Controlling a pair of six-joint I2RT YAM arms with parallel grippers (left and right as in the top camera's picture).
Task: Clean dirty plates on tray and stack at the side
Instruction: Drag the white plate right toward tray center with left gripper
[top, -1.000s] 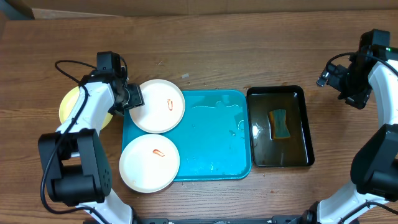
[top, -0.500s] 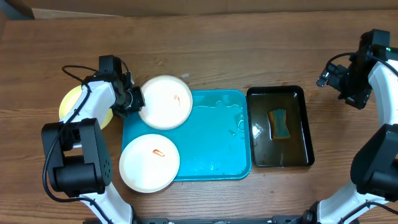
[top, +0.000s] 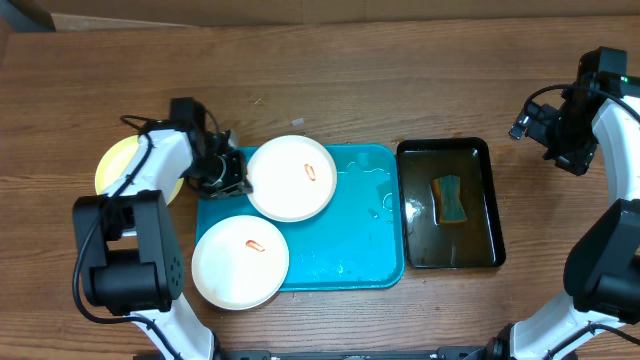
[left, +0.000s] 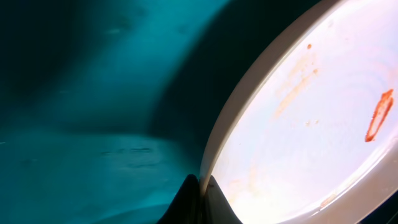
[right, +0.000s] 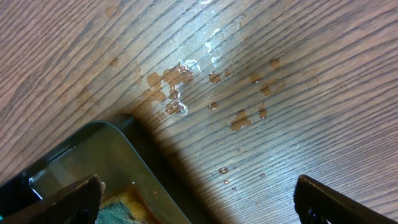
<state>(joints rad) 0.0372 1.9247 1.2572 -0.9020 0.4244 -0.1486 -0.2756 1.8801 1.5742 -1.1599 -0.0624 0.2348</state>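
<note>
My left gripper (top: 238, 178) is shut on the left rim of a white dirty plate (top: 291, 178) with an orange-red smear. It holds the plate slightly raised over the back left of the turquoise tray (top: 355, 235). In the left wrist view the fingers (left: 202, 186) pinch the plate's rim (left: 311, 124) above the wet tray (left: 93, 93). A second smeared white plate (top: 241, 262) lies on the tray's front left corner. A pale yellow-green plate (top: 115, 165) rests on the table left of the tray, partly hidden by the left arm. My right gripper (right: 199, 205) stands wide open, holding nothing.
A narrow black tray (top: 470, 245) of water holds a blue-and-yellow sponge (top: 449, 199) right of the turquoise tray. The right arm (top: 570, 125) hovers over the table by its back right corner (right: 74, 149). Water drops (right: 180, 81) dot the wood there.
The left gripper has shut on the back white plate's rim and carried it to the right, over the tray. The right arm has not moved.
</note>
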